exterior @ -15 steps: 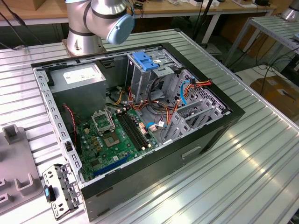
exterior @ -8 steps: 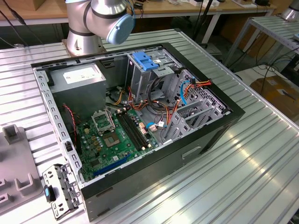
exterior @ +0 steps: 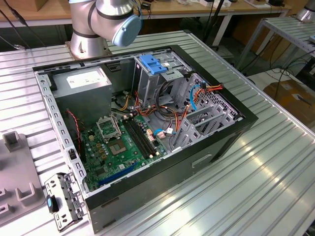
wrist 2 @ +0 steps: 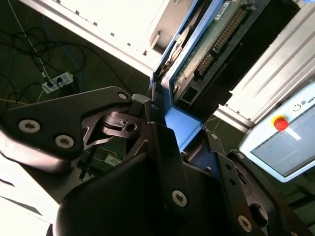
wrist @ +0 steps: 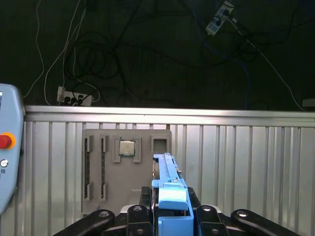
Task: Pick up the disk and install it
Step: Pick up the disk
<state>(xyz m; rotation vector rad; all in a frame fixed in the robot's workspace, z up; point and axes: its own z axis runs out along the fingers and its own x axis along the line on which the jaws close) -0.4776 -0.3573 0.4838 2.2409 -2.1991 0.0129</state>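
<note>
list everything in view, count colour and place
table: 1, silver ribbed, under everything
computer case: 1, black, open, on the table
motherboard: 1, green, inside the case
power supply box: 1, grey, white sticker, in a case corner
latch piece: 1, blue, atop the drive cage
cables: several, red, orange, blue, inside the case
tray: 1, grey, on the table, exterior view's left
pendant: 1, pale, red button, by the table edge
disk: 1, blue rails, green board showing, in the gripper
arm: 1, silver and pale blue, base behind the case
gripper: 1, black, shut on the disk
</note>
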